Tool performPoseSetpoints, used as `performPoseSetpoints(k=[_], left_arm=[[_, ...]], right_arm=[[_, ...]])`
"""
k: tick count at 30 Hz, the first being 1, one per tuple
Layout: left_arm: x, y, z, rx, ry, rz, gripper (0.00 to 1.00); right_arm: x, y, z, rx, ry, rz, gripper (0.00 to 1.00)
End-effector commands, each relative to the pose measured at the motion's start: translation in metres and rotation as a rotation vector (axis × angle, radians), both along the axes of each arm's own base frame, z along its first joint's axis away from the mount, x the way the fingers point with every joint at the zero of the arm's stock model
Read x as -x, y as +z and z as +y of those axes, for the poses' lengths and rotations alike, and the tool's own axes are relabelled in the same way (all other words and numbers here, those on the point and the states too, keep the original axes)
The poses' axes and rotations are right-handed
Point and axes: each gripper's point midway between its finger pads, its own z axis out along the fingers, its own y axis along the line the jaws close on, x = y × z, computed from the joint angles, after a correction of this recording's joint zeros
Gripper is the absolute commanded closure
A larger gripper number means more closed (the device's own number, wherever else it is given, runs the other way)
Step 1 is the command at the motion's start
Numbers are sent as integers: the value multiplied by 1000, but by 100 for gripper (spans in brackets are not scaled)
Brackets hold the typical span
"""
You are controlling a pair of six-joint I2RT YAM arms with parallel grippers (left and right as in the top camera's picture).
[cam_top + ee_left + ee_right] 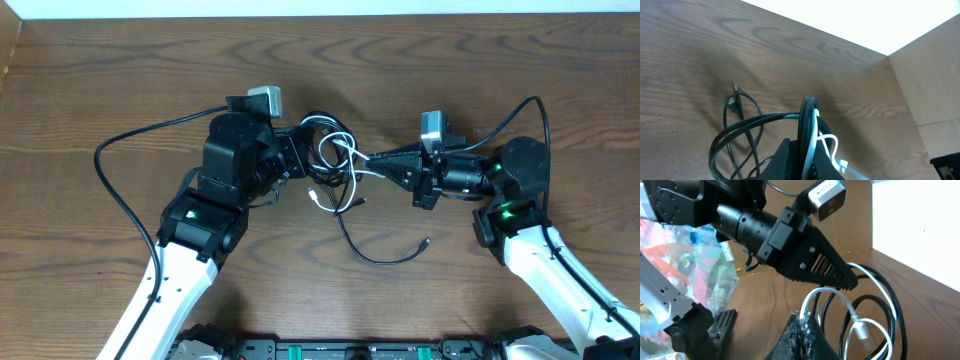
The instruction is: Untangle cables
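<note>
The cables (335,165) are a knot of thin black and white cords held up in the air between my two grippers. My left gripper (304,150) is shut on a black strand and a white strand at the knot's left side; the left wrist view shows both strands between its jaws (807,155), with black loops (737,137) and small plugs (734,95) beyond. My right gripper (368,160) is shut on a white strand at the knot's right side, as its wrist view shows (804,317). A white plug (860,330) hangs close by. One black cord trails forward to a loose plug (427,242).
Thick black arm wires arc over the table at the left (105,175) and the right (535,105). The table's far edge (320,20) meets a white wall. A cardboard panel (932,75) stands to one side, and colourful plastic (687,255) lies beyond the left arm.
</note>
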Motion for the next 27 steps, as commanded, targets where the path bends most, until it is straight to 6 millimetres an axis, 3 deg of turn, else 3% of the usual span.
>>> performPoseSetpoints(k=[1,4,10,16,21,27], left_arm=[[-2,4,3,-25,5,-20,92],[-5,-1,13,-60,57,-12,93],[-6,0,14,-61,66,-16,93],[-6,10,5,-21,25,-47,93],[-5,34,-14,48,-82,-136,92],[-2,61,-29,118,-170,-230,93]], right_arm=[[-7,10,-3,-24,-48,2,99],[-20,12,-12,-38,-114,29,99],[-43,11,-34,-62,-230,111,99],[-69,-26,-47,-15,-383,315,99],[-67,-57,-49,67,-401,411,99],[-60,-72,-48,104,-384,469,99]])
